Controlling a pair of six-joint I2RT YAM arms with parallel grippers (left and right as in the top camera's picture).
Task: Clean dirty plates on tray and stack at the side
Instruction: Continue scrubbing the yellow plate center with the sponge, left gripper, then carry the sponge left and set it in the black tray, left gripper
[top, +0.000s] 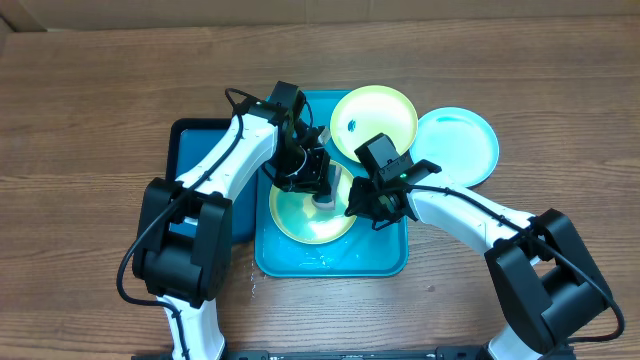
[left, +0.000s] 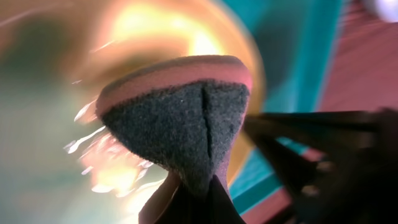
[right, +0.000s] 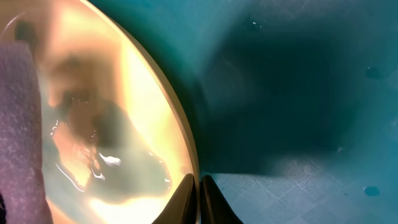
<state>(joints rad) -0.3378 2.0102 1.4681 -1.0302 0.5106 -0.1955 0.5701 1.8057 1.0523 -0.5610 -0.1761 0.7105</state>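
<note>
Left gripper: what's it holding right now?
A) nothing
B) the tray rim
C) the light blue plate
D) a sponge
D: the left wrist view shows the left gripper pinched on a sponge, dark scouring face out, over the yellow-green plate on the tray.

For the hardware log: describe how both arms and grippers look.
The left arm and right arm match: white links, bulky black joint housings, thin black cables. The left gripper and right gripper are black, with slim dark tapered fingers.
</note>
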